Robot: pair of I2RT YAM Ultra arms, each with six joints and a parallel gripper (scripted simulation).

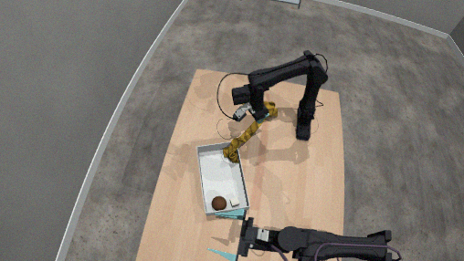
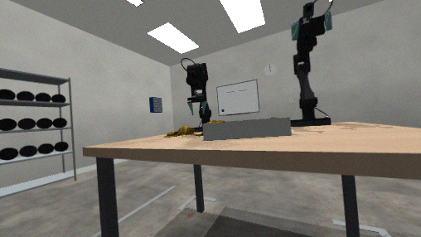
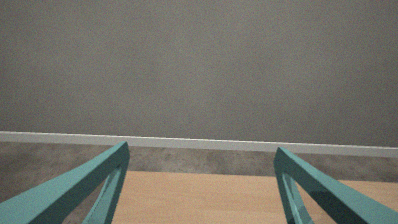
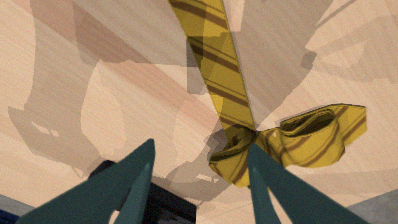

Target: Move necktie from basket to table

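The yellow striped necktie [image 1: 248, 133] [image 2: 182, 132] [image 4: 215, 60] is partly out of the basket [image 1: 202, 182] [image 2: 249, 129]. One bunched end lies inside the basket's corner, the band crosses the rim, and the other end lies crumpled on the table. A brown ball [image 1: 219, 203] and a small whitish block [image 1: 235, 202] are at the basket's opposite end. My right gripper [image 2: 197, 113] [image 4: 201, 148] is partly open and empty, above the table by the crumpled end; one fingertip overlaps the tie in its wrist view. My left gripper [image 2: 312, 22] [image 3: 202, 151] is wide open and empty, raised high.
The basket stands flat on the wooden table [image 1: 292, 192] [image 2: 331, 142]. The left arm [image 1: 315, 239] reaches across near the basket's ball end, high up. The right arm [image 1: 283, 75] arches over the tie's end of the table, its base beside the tie.
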